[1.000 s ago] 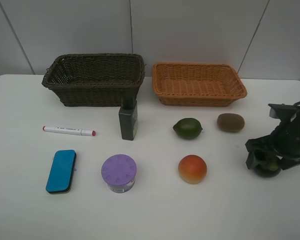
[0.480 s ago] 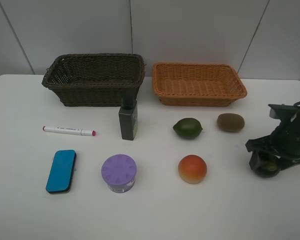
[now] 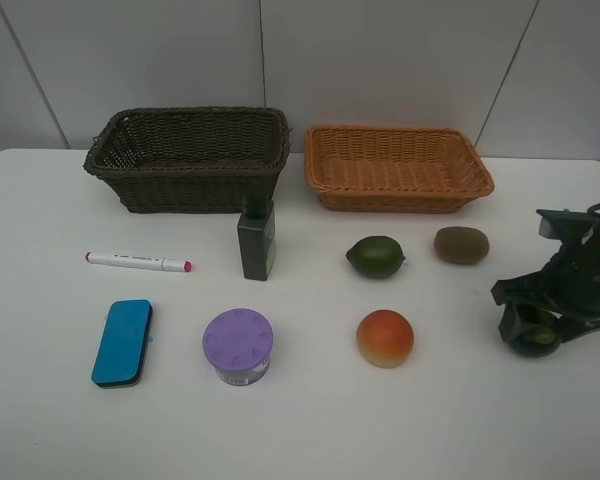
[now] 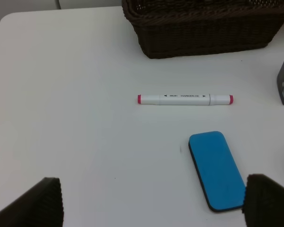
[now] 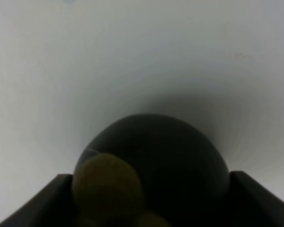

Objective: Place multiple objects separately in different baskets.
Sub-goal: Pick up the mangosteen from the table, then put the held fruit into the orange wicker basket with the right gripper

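Only our right gripper (image 3: pixel 532 330) has changed since a second ago: its fingers have drawn in on the dark mangosteen (image 3: pixel 535 346) at the right edge of the worktop (image 3: pixel 40 420), well apart from the light orange basket (image 3: pixel 398 195), likely its fruit bin. From the left wrist, our left gripper (image 4: pixel 156 203) hangs with fingers spread wide, facing the marker (image 4: pixel 184 99) and blue eraser (image 4: pixel 215 170) near the dark brown basket (image 4: pixel 203 38), ready for stationery. From the right wrist, both fingers press the mangosteen's sides; it sits on the worktop, unlifted we judge.
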Controlling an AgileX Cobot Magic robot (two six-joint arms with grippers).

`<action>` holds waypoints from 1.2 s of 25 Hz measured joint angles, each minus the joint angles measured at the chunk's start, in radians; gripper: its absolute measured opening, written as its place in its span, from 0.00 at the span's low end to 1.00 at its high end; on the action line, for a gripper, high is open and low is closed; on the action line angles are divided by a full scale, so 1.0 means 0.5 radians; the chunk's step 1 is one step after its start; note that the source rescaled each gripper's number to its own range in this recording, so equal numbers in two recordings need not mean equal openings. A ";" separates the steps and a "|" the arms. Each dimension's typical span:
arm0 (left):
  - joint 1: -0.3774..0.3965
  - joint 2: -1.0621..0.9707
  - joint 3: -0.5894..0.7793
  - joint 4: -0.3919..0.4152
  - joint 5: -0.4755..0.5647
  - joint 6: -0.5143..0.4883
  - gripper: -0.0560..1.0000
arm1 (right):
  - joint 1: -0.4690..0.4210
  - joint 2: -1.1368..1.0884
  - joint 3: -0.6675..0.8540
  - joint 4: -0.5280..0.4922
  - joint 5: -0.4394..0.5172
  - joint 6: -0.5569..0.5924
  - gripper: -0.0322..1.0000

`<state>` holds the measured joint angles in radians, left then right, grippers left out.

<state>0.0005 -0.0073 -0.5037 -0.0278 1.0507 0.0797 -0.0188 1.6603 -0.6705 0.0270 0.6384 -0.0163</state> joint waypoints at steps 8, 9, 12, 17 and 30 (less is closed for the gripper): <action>0.000 0.000 0.000 0.000 0.000 0.000 1.00 | 0.000 0.000 -0.167 0.000 0.211 0.000 0.30; 0.000 0.000 0.000 0.000 0.000 0.000 1.00 | 0.000 0.000 -0.229 0.000 0.276 0.000 0.30; 0.000 0.000 0.000 0.000 0.000 0.000 1.00 | 0.000 0.002 -0.430 0.000 0.446 0.000 0.30; 0.000 0.000 0.000 0.000 0.000 0.000 1.00 | 0.000 0.002 -0.878 0.058 0.663 0.000 0.30; 0.000 0.000 0.000 0.000 0.000 0.000 1.00 | 0.125 0.335 -1.714 -0.002 0.859 0.000 0.30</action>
<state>0.0005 -0.0073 -0.5037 -0.0278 1.0507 0.0797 0.0439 1.8278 -1.5273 0.0261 1.0680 -0.0163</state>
